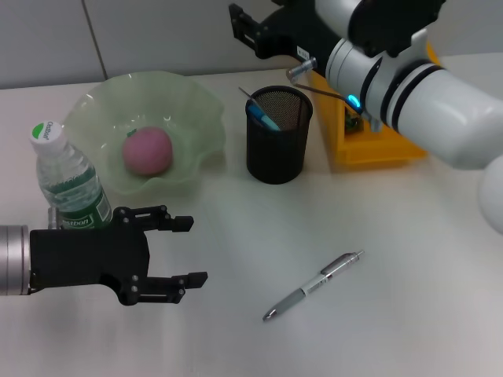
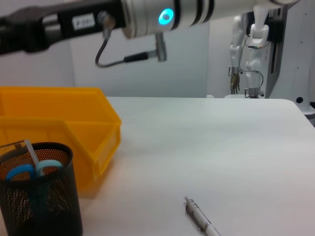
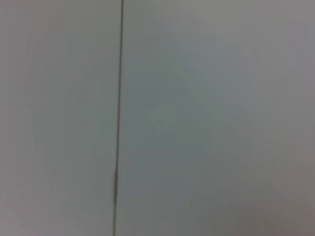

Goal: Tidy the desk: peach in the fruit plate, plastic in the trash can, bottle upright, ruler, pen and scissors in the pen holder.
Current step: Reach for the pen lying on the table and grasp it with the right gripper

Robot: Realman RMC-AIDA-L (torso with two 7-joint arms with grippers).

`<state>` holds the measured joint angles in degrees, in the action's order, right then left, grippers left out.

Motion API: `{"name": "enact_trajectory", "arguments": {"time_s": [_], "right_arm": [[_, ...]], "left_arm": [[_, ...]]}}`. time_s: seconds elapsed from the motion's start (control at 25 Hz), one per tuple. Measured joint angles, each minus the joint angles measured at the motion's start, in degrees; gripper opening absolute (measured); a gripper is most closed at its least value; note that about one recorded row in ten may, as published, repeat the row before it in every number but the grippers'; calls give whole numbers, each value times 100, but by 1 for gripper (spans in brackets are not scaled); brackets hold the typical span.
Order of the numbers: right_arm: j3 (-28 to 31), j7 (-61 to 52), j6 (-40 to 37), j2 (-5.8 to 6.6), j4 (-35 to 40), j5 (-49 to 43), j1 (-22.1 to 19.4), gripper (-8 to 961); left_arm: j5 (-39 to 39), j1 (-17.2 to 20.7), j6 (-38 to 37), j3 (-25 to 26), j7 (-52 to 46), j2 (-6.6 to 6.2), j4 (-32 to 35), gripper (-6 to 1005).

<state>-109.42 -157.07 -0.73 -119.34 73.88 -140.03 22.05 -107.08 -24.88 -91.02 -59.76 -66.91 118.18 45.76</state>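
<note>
The pink peach (image 1: 147, 151) lies in the green fruit plate (image 1: 189, 110). The water bottle (image 1: 69, 184) stands upright at the left. Blue-handled scissors (image 1: 263, 116) and a clear ruler stand in the black mesh pen holder (image 1: 278, 135), which the left wrist view also shows (image 2: 39, 194). A silver pen (image 1: 313, 286) lies on the table in front of the holder; its clicker end shows in the left wrist view (image 2: 202, 219). My left gripper (image 1: 189, 251) is open and empty, low at the left beside the bottle. My right gripper (image 1: 245, 30) is raised at the back above the holder.
A yellow bin (image 1: 377, 141) stands behind and to the right of the pen holder, also in the left wrist view (image 2: 59, 128). The right arm (image 1: 409, 86) reaches across over the bin. The right wrist view shows only a blank wall.
</note>
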Motion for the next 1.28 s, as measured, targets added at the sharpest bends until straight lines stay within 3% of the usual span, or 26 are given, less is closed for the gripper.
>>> {"name": "enact_trajectory", "arguments": {"time_s": [0.24,0.32,0.44,0.48,0.52,0.56,0.64,0.68,0.72,0.76,0.8,0.84,0.88,0.92,1.0,1.04,1.08,1.12,1.2,1.24,1.28], "right_arm": [[48,-15,-485,2,700,533,-243,617],[305,-14,-1248,9,1173,1098,-280,616],[426,-7,-1531,15,1296,1292,-280,616],[755,33,-2234,24,1532,1654,-240,616],[755,33,-2234,24,1532,1654,-240,615],[1111,132,-2960,30,1706,1923,-173,615],[1305,271,-3384,32,1765,2078,-129,615],[1710,630,-4159,33,1824,2400,-25,614],[1710,630,-4159,33,1824,2400,-25,614],[2235,1090,-5141,34,1802,2817,142,614],[2499,1274,-5643,33,1730,2984,245,614],[2499,1274,-5643,33,1730,2984,245,613],[3082,1667,-6642,34,1527,3245,478,613],[3361,1838,-7114,36,1404,3298,604,613],[3833,2149,-7897,53,1148,3323,822,613],[3833,2149,-7897,53,1148,3323,822,612],[4263,2544,-8637,144,759,3299,1069,612],[4263,2544,-8637,144,759,3299,1069,612],[4499,2954,-9245,331,310,3281,1288,611],[4568,3132,-9473,448,88,3265,1399,611],[4630,3538,-9950,685,-336,3185,1598,611]], "left_arm": [[16,17,33,0,3,11,-6,786],[25,15,33,0,3,12,-6,786],[26,15,33,0,2,12,-6,786],[29,16,33,0,-13,12,-6,786],[29,16,33,0,-13,12,-6,786],[30,20,33,0,-26,12,-6,786],[30,21,32,0,-31,13,-6,786],[30,25,32,0,-36,12,-6,786],[30,25,32,0,-36,12,-6,786],[30,26,32,1,-40,12,-6,786],[30,27,33,3,-43,12,-5,786],[31,27,32,8,-45,12,-6,786],[31,27,34,15,-45,12,-5,786],[31,21,50,50,-46,16,-8,786],[34,21,53,61,-49,21,-10,786],[34,21,53,61,-49,21,-10,786],[38,20,52,79,-50,26,-12,786],[38,20,52,79,-50,26,-12,786],[45,21,50,79,-32,29,-14,786],[54,21,50,79,-17,31,-16,786],[99,21,59,79,-5,35,-31,786]]}}
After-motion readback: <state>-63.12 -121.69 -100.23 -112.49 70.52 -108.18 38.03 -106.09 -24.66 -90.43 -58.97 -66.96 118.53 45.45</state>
